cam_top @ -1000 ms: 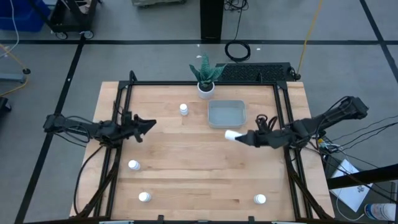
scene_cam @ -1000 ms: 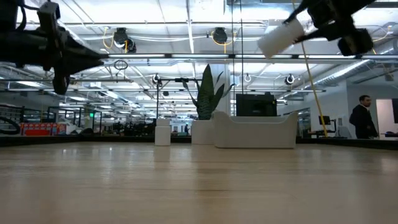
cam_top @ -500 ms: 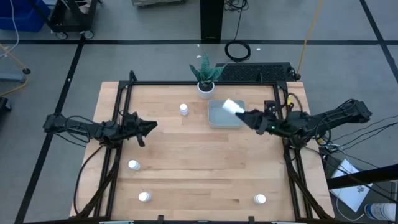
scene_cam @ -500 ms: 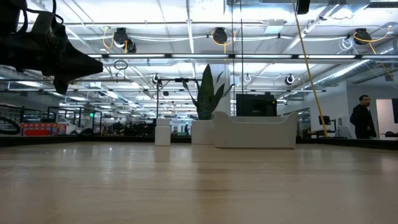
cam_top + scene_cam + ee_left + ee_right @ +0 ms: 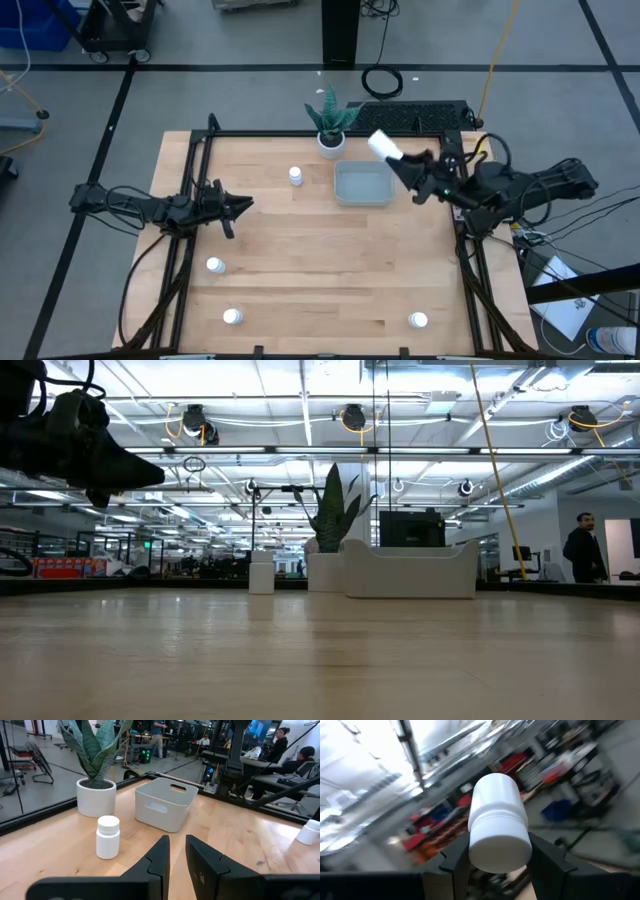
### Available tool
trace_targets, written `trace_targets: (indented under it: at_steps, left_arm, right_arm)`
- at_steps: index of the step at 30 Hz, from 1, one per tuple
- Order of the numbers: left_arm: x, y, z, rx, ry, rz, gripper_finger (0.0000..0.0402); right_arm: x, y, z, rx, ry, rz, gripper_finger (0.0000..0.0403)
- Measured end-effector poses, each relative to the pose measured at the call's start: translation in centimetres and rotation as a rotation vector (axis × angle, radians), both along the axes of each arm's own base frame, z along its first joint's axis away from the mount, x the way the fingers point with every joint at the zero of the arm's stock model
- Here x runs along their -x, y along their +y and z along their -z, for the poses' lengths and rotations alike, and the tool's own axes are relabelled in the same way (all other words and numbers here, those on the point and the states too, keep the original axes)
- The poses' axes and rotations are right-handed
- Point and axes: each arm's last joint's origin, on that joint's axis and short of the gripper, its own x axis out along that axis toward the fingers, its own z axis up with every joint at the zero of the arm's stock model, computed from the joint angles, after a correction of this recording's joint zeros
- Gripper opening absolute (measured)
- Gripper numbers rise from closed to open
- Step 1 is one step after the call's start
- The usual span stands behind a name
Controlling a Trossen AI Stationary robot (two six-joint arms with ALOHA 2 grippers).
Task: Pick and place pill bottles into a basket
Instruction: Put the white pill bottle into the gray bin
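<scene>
My right gripper is shut on a white pill bottle, held high above the far right corner of the pale basket. It is above the top of the low view. The basket also shows in the left wrist view. One bottle stands left of the basket. Three more stand near the front: two at the left and one at the right. My left gripper waits at the table's left, open by a narrow gap and empty. My right gripper pinches the bottle between its two fingers, at the ribbed end nearest the wrist. The fingers slant upward, coming from the table's right. The bottle sticks out beyond the fingertips toward the far left, tilted and lifted clear.
A white plant pot with green leaves stands just behind the basket's far left corner. Black frame rails run along the table's left, right and far edges. A person stands in the room beyond.
My right gripper has risen out of the low view's top and gone toward the far edge, tipping upward. It has carried the bottle from the table's right of middle across the basket to above its far right corner.
</scene>
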Motion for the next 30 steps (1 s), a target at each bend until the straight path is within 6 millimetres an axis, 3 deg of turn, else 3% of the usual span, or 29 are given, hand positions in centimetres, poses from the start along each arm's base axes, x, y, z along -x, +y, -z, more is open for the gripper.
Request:
trace_targets:
  at_steps: [7,16,30]
  left_arm:
    - [0.0,0.0,0.0,0.013,-0.005,-0.001,0.0065]
    - [0.0,0.0,0.0,0.014,-0.006,-0.001,0.0065]
    - [0.0,0.0,0.0,0.014,-0.006,-0.001,0.0065]
  right_arm:
    - [-0.8,-1.7,-2.3,0.070,0.179,0.124,0.0150]
    - [-3.9,-4.8,-2.4,0.011,0.409,0.055,0.0150]
    - [-7.5,-9.3,-1.6,-0.240,0.779,-0.093,0.0150]
